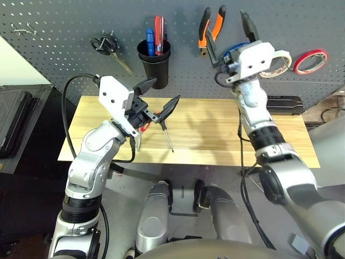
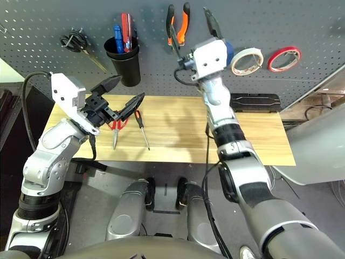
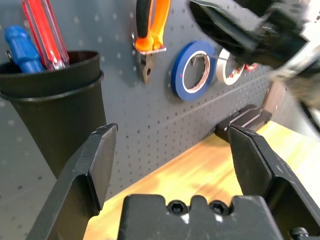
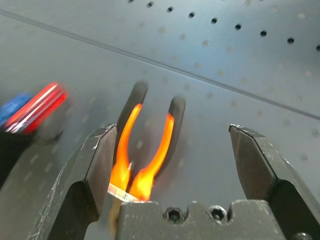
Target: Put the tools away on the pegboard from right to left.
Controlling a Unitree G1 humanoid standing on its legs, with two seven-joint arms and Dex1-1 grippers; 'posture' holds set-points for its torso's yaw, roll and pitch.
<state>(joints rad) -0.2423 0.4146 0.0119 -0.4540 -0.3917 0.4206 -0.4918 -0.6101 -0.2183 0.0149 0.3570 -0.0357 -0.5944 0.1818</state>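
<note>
Grey pegboard [image 2: 161, 81] behind light wooden tabletop [image 2: 178, 129]; grey floor [image 2: 161, 189] below.

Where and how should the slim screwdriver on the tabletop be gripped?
Probably by the handle of the screwdriver, from above with one finger on each long side. It lies flat on the wooden tabletop, handle toward the pegboard, thin shaft toward the robot. The red-handled scissors lie close on the robot's left, leaving little room there.

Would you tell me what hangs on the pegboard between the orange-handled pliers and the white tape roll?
A blue tape roll hangs between the pliers and the white tape roll, as the left wrist view shows.
</note>
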